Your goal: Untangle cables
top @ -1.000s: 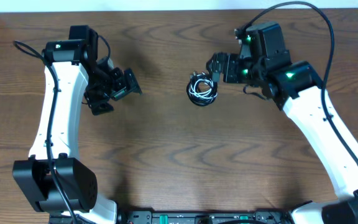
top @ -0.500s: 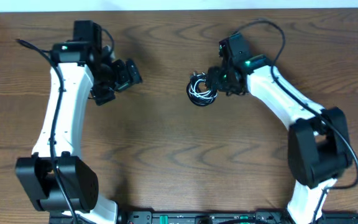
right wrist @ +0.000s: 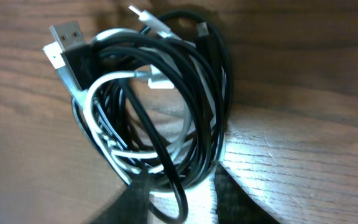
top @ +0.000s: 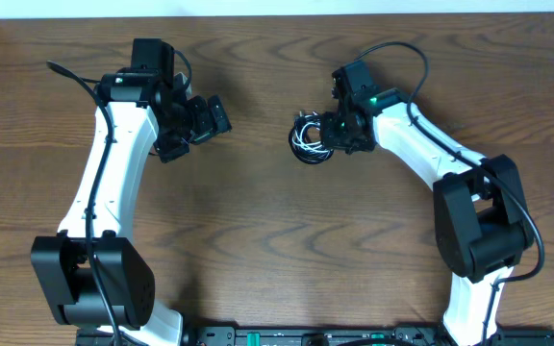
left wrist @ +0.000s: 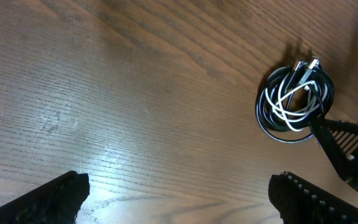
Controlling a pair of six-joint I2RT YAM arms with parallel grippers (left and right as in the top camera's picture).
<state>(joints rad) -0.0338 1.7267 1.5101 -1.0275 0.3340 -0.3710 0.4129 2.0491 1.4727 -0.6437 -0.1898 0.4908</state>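
The cables (top: 310,140) lie as one small coiled bundle of black and white cords on the wooden table, just right of centre. In the right wrist view the cables (right wrist: 154,106) fill the frame, a USB plug (right wrist: 67,53) sticking out at the upper left. My right gripper (top: 333,135) is at the bundle's right edge. Its jaws (right wrist: 182,182) have closed in on the near strands, a black loop between them. My left gripper (top: 196,130) hovers open well to the left. Its view shows the bundle (left wrist: 295,102) far off to the right, with nothing between its fingers (left wrist: 179,183).
The thick black arm cables (top: 70,77) arc over the right arm (top: 402,58) and over the left arm. The table's far edge (top: 277,13) runs along the top. Bare wood (top: 277,240) lies in front of the bundle.
My right gripper has narrowed from wide open to pinching the bundle's right edge, and its arm has swung round. The left gripper has shifted slightly right, still open.
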